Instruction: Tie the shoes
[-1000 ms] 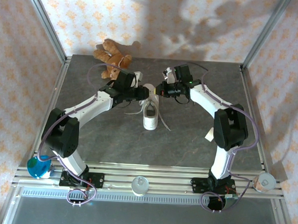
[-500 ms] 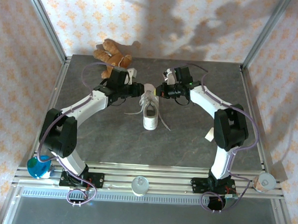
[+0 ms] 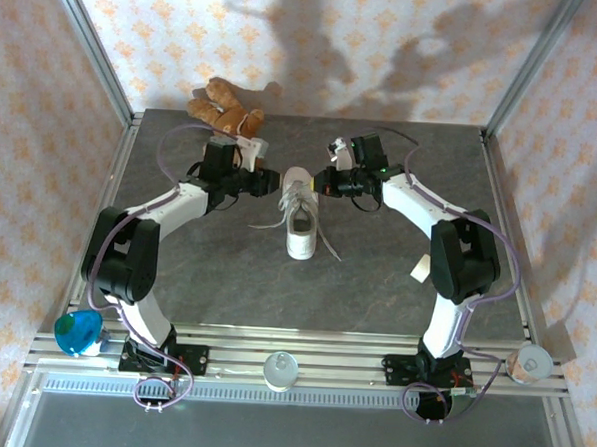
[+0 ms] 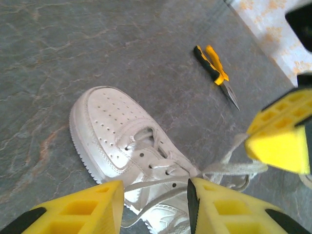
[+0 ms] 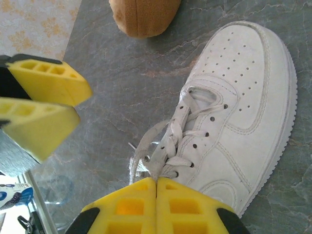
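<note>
The surface [image 3: 375,288] carries the white sneaker [image 3: 300,219] at its middle, with an end effector at either side of its far end. The left end effector [image 4: 155,195] stands moderately wide, with nothing in its gap. The right end effector [image 5: 156,195] is pressed together, seemingly pinching a lace end [image 4: 234,168]. The left should probably close squarely on a strand. Both should then draw apart low and evenly, so the knot tightens without dragging the sneaker.
</note>
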